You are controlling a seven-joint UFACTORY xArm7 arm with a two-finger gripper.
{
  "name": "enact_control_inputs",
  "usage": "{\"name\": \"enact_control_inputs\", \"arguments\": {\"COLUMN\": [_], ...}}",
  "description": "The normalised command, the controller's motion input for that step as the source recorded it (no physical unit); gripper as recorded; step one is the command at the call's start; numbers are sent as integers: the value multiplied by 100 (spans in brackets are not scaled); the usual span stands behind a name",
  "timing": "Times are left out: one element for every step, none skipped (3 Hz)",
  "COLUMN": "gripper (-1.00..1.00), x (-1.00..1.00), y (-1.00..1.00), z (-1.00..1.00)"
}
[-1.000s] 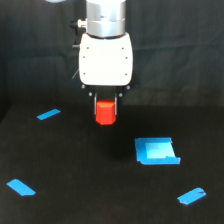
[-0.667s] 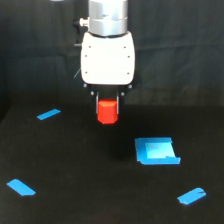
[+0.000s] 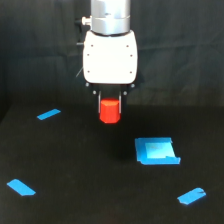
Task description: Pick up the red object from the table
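Block position first: the red object (image 3: 110, 110) sits directly between my fingers, its upper part tucked up under my white wrist housing (image 3: 110, 52) and its lower half showing below the dark fingers on either side. My claw (image 3: 110, 107) is clamped on the red object; both fingers press against its left and right faces with no gap that I can see. The block appears to hang clear of the table (image 3: 70, 170), with bare black surface showing beneath it, though from this single exterior view I cannot tell exactly how far above the surface it is. Containers: the only thing resembling one is the blue square piece (image 3: 156, 150) lying flat on the table toward the exterior view's right and nearer the camera than my claw; it has no raised edge that I can see and nothing lies in it. Three blue tape strips lie scattered: one (image 3: 48, 114) at the exterior view's left, level with the block, one (image 3: 21, 187) at the near left corner, one (image 3: 191, 196) at the near right. All are well apart from the block and from each other. Change since the earlier frames: my wrist housing and the block sit slightly further right in the view than a second ago, with my grip unchanged; the blue pieces have not moved.
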Motion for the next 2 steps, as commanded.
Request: {"name": "enact_control_inputs", "arguments": {"gripper": [-100,-95], "x": [5,7], "y": [-5,-5], "z": [10,12]}}
